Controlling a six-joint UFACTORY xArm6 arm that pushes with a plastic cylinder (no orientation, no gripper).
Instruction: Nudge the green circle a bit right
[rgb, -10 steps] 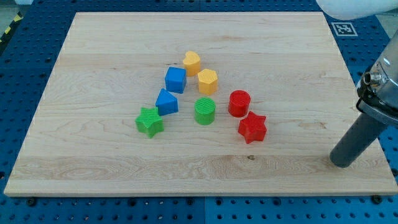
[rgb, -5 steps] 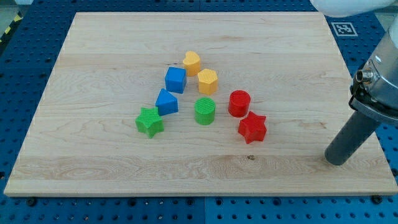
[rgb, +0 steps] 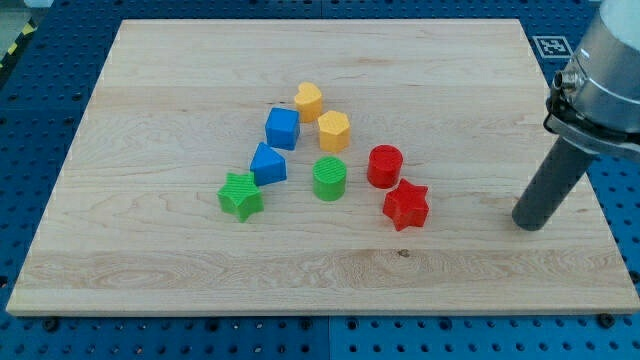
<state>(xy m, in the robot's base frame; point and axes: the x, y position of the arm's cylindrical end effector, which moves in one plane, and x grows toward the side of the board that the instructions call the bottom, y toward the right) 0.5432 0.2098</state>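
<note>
Wooden surface (rgb: 180, 80), pale and rectangular, resting on a blue perforated base (rgb: 40, 120). Eight small blocks form a loose cluster slightly to the view's left of the board's centre. The green circle (rgb: 329, 178) stands near the middle of this cluster, upright on its flat face. Directly toward the view's top from it sits the orange hexagon (rgb: 334, 131), close but apart; a yellow heart (rgb: 309, 101) lies just beyond that, nearly touching the hexagon. A blue cube (rgb: 282, 128) stands to the view's left of the hexagon, and a second blue block (rgb: 267, 164), wedge-like in shape, lies between the cube and the green star (rgb: 241, 195), touching or almost touching the star. To the view's right of the green circle, a small gap away, stands the red cylinder (rgb: 385, 166); the red star (rgb: 406, 205) lies just toward the view's bottom from it.

The arm carries no hand, so no open or closed state applies: it ends in a dark rod descending from the view's upper right. My tip (rgb: 529, 224) rests on the board near its right edge, well apart from every block, with both red blocks lying between it and the green circle. A black-and-white marker (rgb: 555, 46) sits beyond the board's top right corner.
</note>
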